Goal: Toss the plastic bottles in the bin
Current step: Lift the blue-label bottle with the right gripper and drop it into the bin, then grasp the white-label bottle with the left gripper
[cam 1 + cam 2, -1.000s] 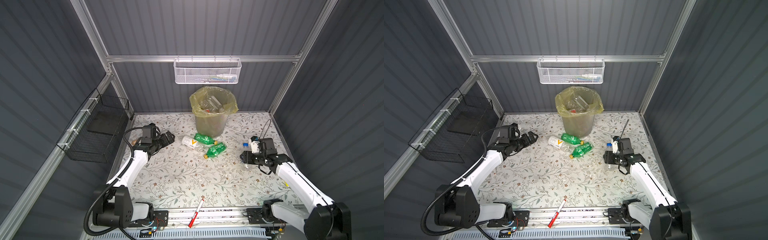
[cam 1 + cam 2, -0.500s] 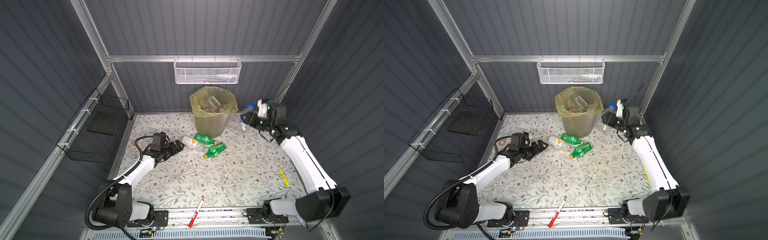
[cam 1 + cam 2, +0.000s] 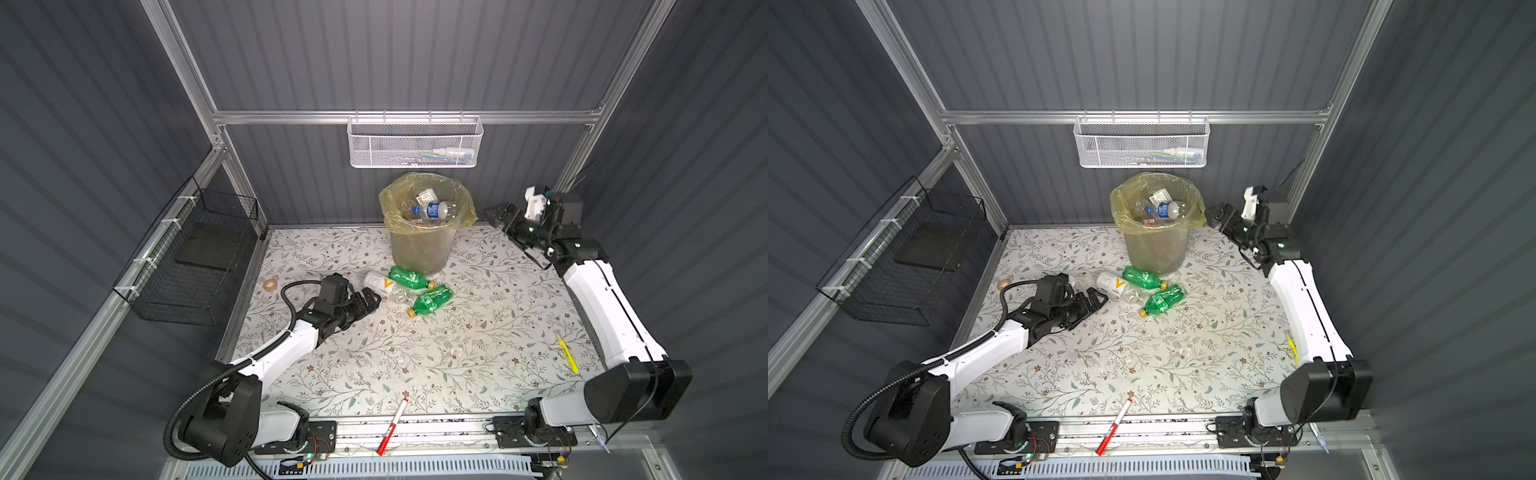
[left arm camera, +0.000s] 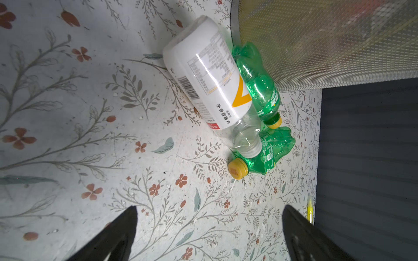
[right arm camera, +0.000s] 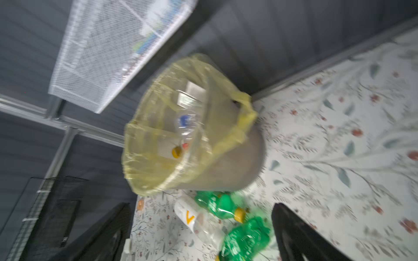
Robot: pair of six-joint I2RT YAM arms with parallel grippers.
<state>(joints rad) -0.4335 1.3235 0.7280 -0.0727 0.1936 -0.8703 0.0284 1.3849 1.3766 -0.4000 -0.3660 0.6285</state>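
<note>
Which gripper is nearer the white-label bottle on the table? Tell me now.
Left. The left gripper sits low just short of the white-label bottle; the right gripper hangs high beside the bin.

In the left wrist view we see the bin (image 4: pixel 316 45) walled in fine, matt mesh. Its liner bag (image 3: pixel 390 216) is thin, translucent yellow plastic, crinkled at the rim. The white-labelled bottle (image 4: pixel 210 83) is clear plastic under a glossy label. The green bottle (image 4: pixel 260 85) and the crushed green bottle (image 4: pixel 276 144) are translucent plastic. The floral table cover (image 3: pixel 415 353) looks matt. The wall basket (image 3: pixel 413 145), upper middle, is white metal mesh.
</note>
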